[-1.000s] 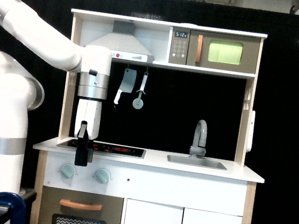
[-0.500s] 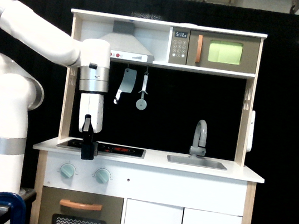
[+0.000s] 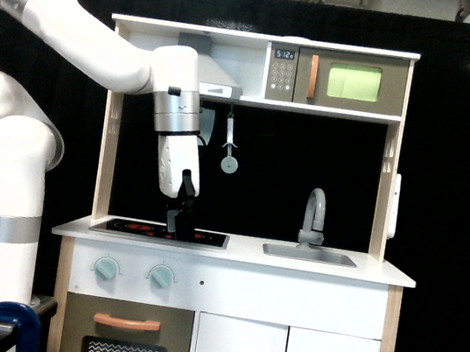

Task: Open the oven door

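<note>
**Item: gripper** [image 3: 181,226]. It was recorded hanging low over the hob [image 3: 160,232], tilted slightly, its black fingers pointing down at the cooking surface. Whether the fingers were apart or together could not be told from the exterior view (they read as one dark shape). Nothing was seen to be held.

**Item: oven door** [image 3: 352,84]. It was recorded shut, in the top shelf compartment of the toy kitchen, toward the exterior view's right. Its short vertical orange handle [image 3: 312,77] was noted at the door's near edge, just beside the keypad panel [image 3: 281,74].

**Relation.** The door was placed well above the gripper and off toward the exterior view's right; the two were well apart, with the shelf board [image 3: 316,109] lying between them.

**Risks, as judged:**
- The hanging utensil [image 3: 231,147] was noted just beside the wrist; it could be knocked off its hook on a direct rise.
- The shelf edge or the hood [image 3: 218,81] could be struck if the climb were made too close to the cabinet.
- The lower door with the horizontal orange handle [image 3: 126,323] could be mistaken for the target (it sat nearer the gripper).
- The short handle could be missed or slipped off if it were approached off-centre, and the light cabinet could be shifted by a hard pull.
</note>
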